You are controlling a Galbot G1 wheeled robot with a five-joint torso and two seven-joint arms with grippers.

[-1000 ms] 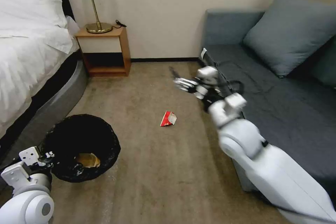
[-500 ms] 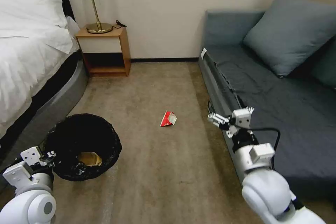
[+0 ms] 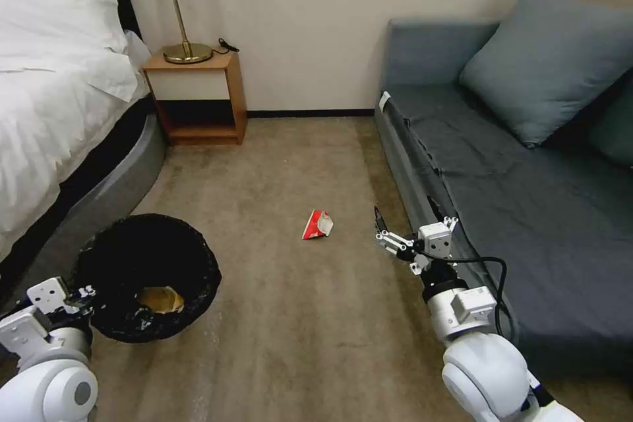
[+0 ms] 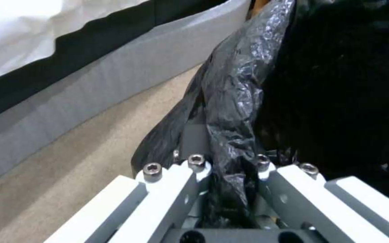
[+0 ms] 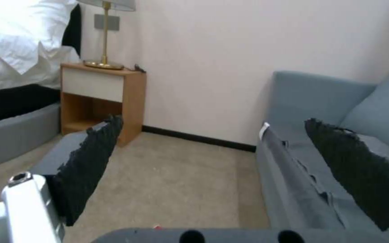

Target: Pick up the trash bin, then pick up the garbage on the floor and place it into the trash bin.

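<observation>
I count one trash bin [image 3: 146,275], lower left of frame, with one tan scrap [image 3: 158,299] inside. One red-and-white packet [image 3: 317,223] on the carpet, centre. Two grippers: left gripper [image 3: 84,292], right gripper [image 3: 382,227]. One lamp [image 3: 173,0], one nightstand [image 3: 196,95], upper left.

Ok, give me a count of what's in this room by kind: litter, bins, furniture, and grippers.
Litter: 2, a red-and-white packet on the carpet and a tan paper scrap inside the bin
Bins: 1, the trash bin
Furniture: 3, bed, nightstand, sofa
Grippers: 2, left gripper clamped on the bin's liner, right gripper open beside the sofa
Total: 8
</observation>
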